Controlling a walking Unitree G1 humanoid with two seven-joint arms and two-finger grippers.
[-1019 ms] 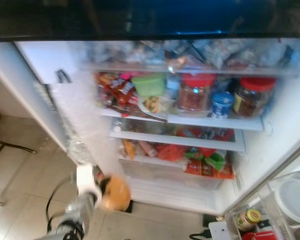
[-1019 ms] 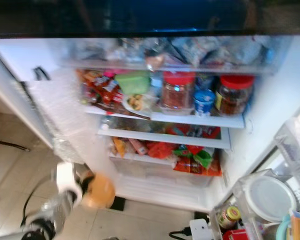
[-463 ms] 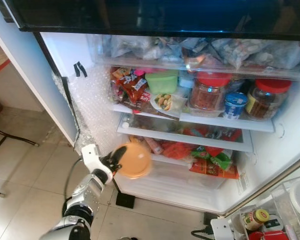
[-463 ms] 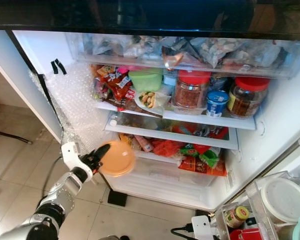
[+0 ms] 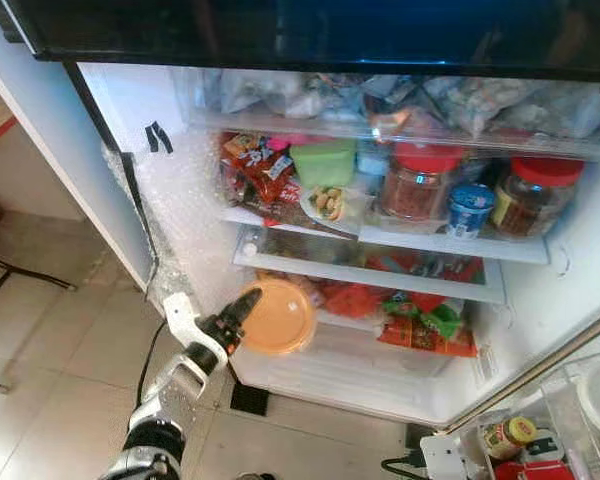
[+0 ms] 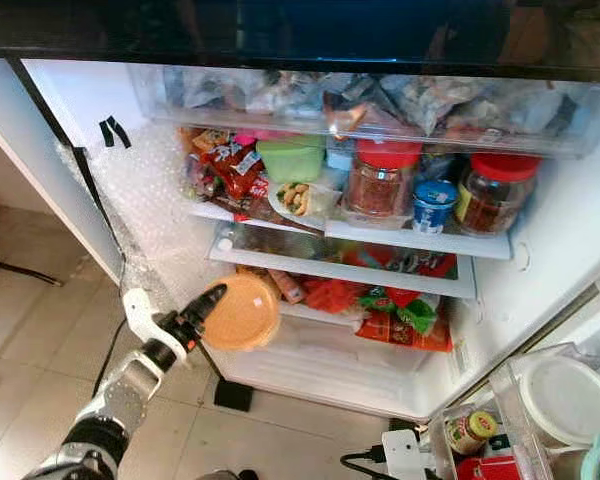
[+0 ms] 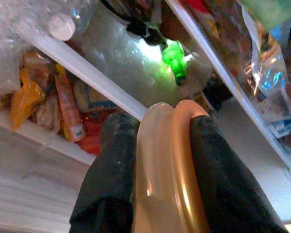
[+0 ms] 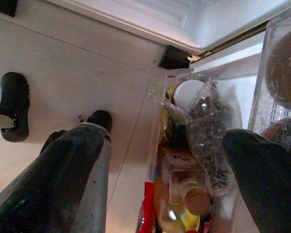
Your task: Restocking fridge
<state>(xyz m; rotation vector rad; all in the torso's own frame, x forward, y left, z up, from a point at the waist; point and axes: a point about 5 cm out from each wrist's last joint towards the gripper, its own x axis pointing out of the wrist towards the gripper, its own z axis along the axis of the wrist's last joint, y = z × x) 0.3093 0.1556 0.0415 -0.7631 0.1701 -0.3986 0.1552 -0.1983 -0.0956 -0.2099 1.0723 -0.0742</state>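
Observation:
My left gripper (image 5: 246, 303) is shut on a round orange lidded container (image 5: 277, 316), held on edge in front of the open fridge's lower shelf (image 5: 365, 276). In the left wrist view its two black fingers (image 7: 111, 174) clamp the container's rim (image 7: 167, 165), with packets (image 7: 68, 111) and a green bottle (image 7: 174, 60) behind the shelf edge. The upper shelf carries red-lidded jars (image 5: 412, 180), a green box (image 5: 323, 163) and a blue tub (image 5: 469, 208). My right gripper (image 8: 167, 128) hangs open over the floor beside a door bin of bottles (image 8: 184, 194).
Bubble wrap (image 5: 185, 210) lines the fridge's left inner wall. The drawer below holds red and green packets (image 5: 420, 325). The door bins at the lower right hold a small jar (image 5: 502, 436) and a white-lidded tub (image 6: 560, 398). A white power strip (image 5: 442, 458) lies on the tiled floor.
My left arm has lifted the orange container from near the floor up and rightward to the lower shelf's front. The head camera has also shifted and steadied.

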